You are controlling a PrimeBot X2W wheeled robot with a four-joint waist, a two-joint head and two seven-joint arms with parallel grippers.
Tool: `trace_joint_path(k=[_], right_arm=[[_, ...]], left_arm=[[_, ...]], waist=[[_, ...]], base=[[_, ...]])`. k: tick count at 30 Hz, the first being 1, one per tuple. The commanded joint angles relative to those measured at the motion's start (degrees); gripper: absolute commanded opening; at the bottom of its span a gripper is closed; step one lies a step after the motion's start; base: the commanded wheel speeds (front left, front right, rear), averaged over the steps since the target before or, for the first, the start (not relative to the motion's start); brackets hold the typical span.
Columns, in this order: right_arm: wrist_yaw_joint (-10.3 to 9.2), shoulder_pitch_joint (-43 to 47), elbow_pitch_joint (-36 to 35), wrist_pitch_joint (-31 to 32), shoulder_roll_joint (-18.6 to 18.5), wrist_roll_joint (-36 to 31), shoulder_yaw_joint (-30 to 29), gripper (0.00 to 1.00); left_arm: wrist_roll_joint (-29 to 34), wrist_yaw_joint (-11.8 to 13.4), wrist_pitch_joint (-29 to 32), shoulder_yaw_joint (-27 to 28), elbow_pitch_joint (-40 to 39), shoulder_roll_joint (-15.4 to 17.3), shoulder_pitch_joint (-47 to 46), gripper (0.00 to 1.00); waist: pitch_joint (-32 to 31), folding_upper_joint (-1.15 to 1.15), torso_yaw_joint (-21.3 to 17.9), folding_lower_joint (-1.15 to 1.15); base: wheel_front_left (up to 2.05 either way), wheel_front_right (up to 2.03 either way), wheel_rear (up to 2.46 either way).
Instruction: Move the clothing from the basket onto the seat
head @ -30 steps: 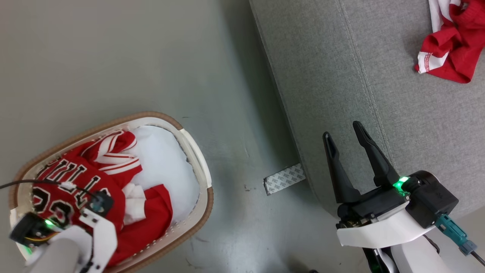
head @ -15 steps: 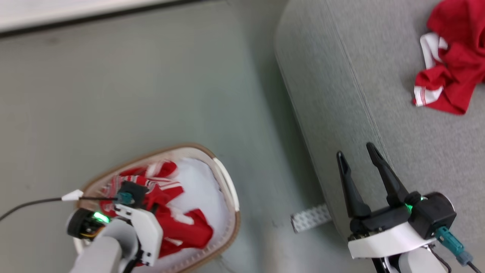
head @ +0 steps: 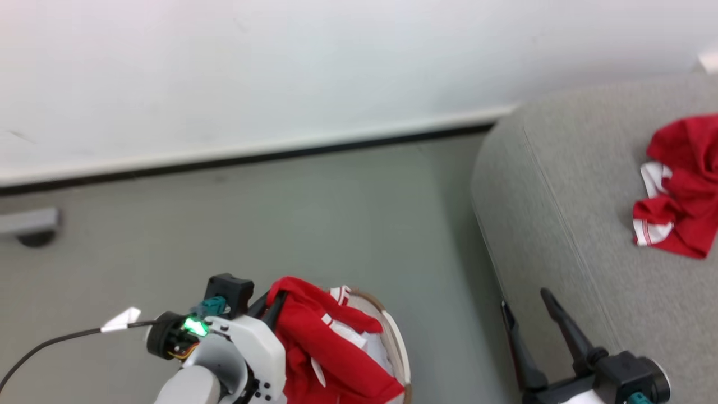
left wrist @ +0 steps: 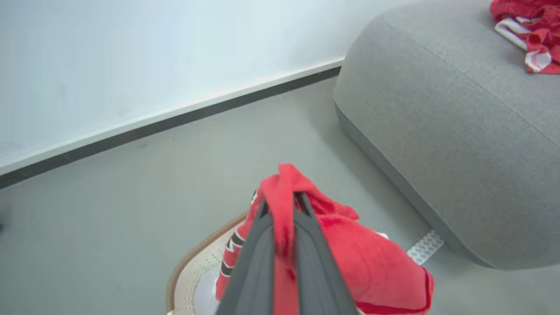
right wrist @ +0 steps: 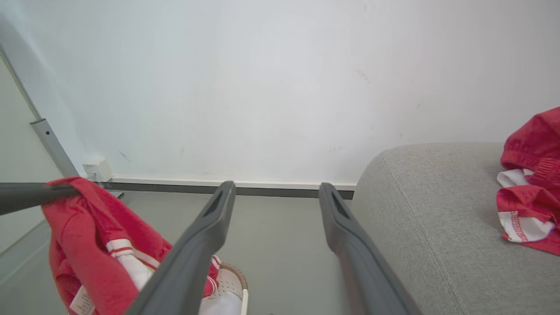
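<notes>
Left wrist view is showing the left gripper clamping a raised fold of the red jersey between its two fingers, so that the rest of the cloth is hanging free over the basket. Pinching a single fold is lifting part of the fabric above the basket's brown rim, which should be preventing snags. In the head view, the right gripper is standing with its jaws spread and holding nothing, beside the near edge of the seat, probably to leave the transfer path free. A second red garment is lying on the seat cushion, well in from the rounded arm, indicating the likely drop zone.
</notes>
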Motion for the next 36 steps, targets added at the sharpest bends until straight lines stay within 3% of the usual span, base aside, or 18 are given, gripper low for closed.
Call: trace_joint_path(k=[1, 9, 16, 19, 26, 36], right_arm=[[-0.14, 1.3, 0.4, 0.0, -0.2, -0.7, 0.1, 1.00], [-0.14, 3.1, -0.1, 0.0, -0.2, -1.8, 0.3, 1.00], [-0.15, 0.5, -1.4, 0.0, -0.2, -2.7, 4.6, 1.00], [-0.14, -1.0, -1.7, 0.0, -0.3, -1.6, 9.8, 1.00], [-0.14, -7.0, -0.1, 0.0, -4.7, 5.2, 24.6, 1.00], [-0.14, -19.8, 11.5, 0.2, -6.3, 16.9, 39.5, 1.00]], left_arm=[[-0.5, 0.4, 0.2, 0.2, -1.8, 0.0, 1.3, 0.00], [-0.9, 2.2, 3.3, 0.2, -14.3, 0.6, 2.9, 0.00], [-0.7, 3.8, 5.9, 0.9, -21.0, 1.4, 1.3, 0.00], [-1.0, 4.3, 6.4, 1.2, -22.1, 1.6, 1.4, 0.00], [-1.0, 4.7, 6.9, 0.3, -23.8, 1.2, 2.0, 0.00], [-0.1, 3.6, 7.9, -3.8, -26.8, -0.3, 1.8, 0.00]], waist=[[-5.5, 0.00, 3.6, 0.01], [-9.5, 0.00, 5.8, 0.01], [-10.4, 0.00, 6.6, 0.01], [-10.7, 0.00, 6.6, 0.01], [-11.2, 0.00, 6.5, 0.01], [-11.4, 0.00, 7.6, 0.01]], base=[[0.00, 0.00, 0.00], [0.00, 0.00, 0.00], [0.00, 0.00, 0.00], [0.00, 0.00, 0.00], [0.00, 0.00, 0.00], [0.00, 0.00, 0.00]])
